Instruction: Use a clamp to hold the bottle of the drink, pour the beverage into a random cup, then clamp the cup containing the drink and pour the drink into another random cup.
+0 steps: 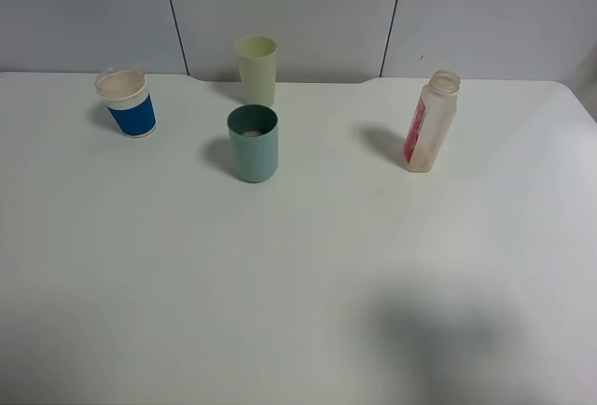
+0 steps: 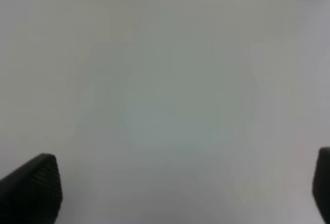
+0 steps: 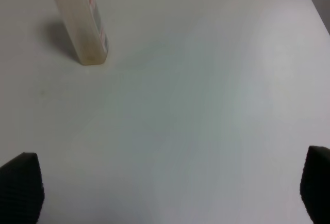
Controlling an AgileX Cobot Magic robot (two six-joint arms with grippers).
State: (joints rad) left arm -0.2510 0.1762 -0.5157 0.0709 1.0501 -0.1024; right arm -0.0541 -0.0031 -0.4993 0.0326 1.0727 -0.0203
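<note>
Exterior high view: I count three cups, blue-and-white ribbed cup (image 1: 127,102), teal plastic tumbler (image 1: 253,143), pale yellow-green tumbler (image 1: 256,68), and one translucent peach bottle (image 1: 430,121) at right on the white bench (image 1: 298,284); grey wall panels behind. Left claw (image 2: 185,193) and right claw (image 3: 170,193) are both released.

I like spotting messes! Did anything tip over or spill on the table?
No, nothing stands out. The bottle, the blue-and-white cup, the teal tumbler and the pale yellow-green tumbler all stand upright and apart on the white table, with no puddle. The bottle has no cap on.
</note>
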